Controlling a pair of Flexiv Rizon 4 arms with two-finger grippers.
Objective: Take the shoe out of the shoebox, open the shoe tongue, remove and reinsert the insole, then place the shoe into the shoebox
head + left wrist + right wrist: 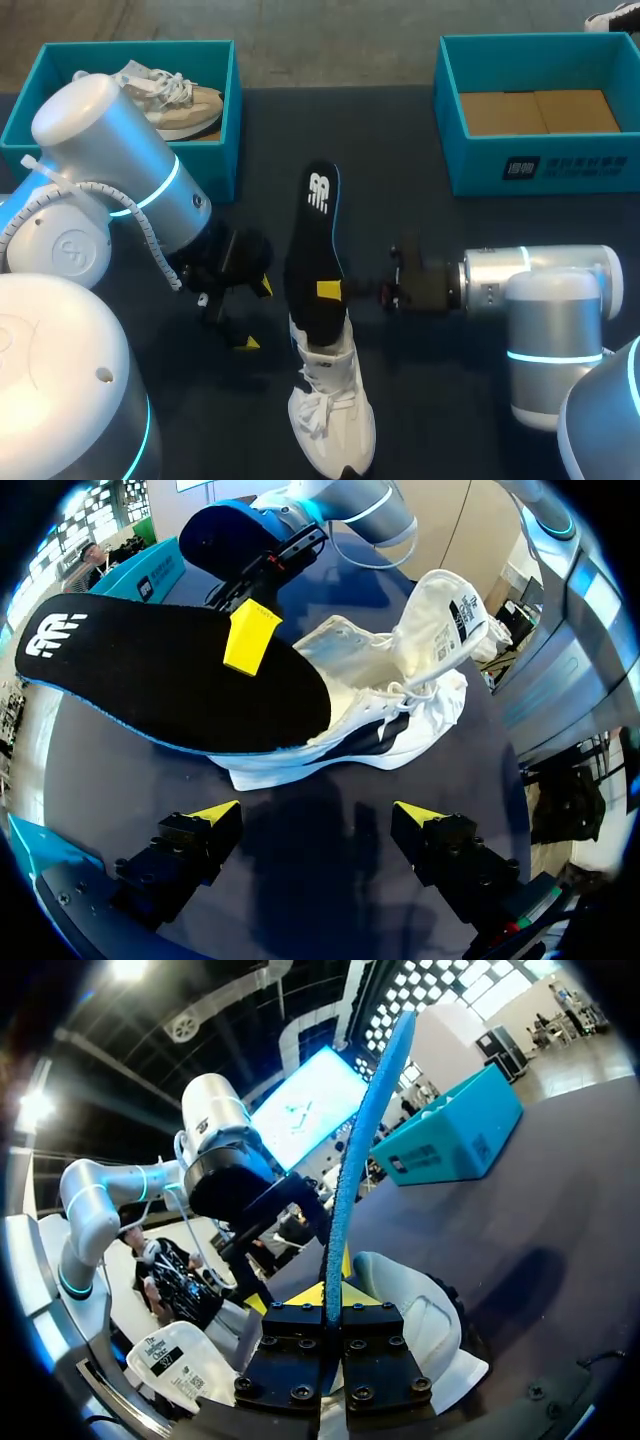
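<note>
Pinches the black insole point(318, 240) edge-on in the clamped right gripper point(332, 1296), one end inside the white shoe point(335, 420) lying on the table point(430, 400), apparently to guide it, and holds the left gripper point(318, 812) open just beside the shoe, likely ready to steady it

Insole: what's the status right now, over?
Right gripper shut on insole. One insole end at shoe opening; shoe on table. Left gripper open, empty, beside shoe. Nothing in the way.
</note>
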